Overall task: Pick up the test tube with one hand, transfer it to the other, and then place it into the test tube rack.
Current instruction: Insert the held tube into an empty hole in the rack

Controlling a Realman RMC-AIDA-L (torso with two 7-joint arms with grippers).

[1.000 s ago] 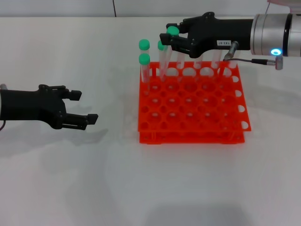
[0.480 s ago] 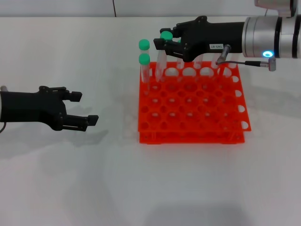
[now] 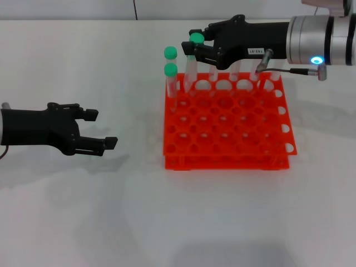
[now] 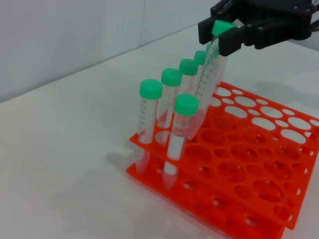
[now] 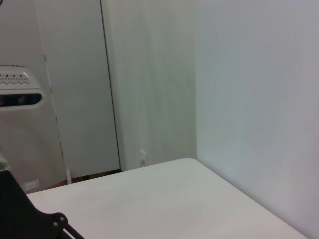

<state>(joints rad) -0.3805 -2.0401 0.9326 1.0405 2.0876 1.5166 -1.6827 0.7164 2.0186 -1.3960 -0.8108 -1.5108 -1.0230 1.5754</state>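
Note:
My right gripper (image 3: pixel 194 42), black with a white sticker and a blue wrist light, is shut on the green-capped test tube (image 3: pixel 191 67). It holds the tube tilted over the far left part of the orange-red rack (image 3: pixel 228 125), lower end down at a second-row hole. The left wrist view shows this gripper (image 4: pixel 224 34) pinching the tube (image 4: pixel 205 92) just under its cap. My left gripper (image 3: pixel 102 128) is open and empty, low over the table left of the rack.
Several other green-capped tubes (image 3: pixel 170 71) stand upright, most along the rack's far row; they also show in the left wrist view (image 4: pixel 172 99). The right wrist view shows walls, a door and a table edge.
My right gripper has moved left over the rack's far row with the tube, which now leans toward a hole. The left arm has not moved.

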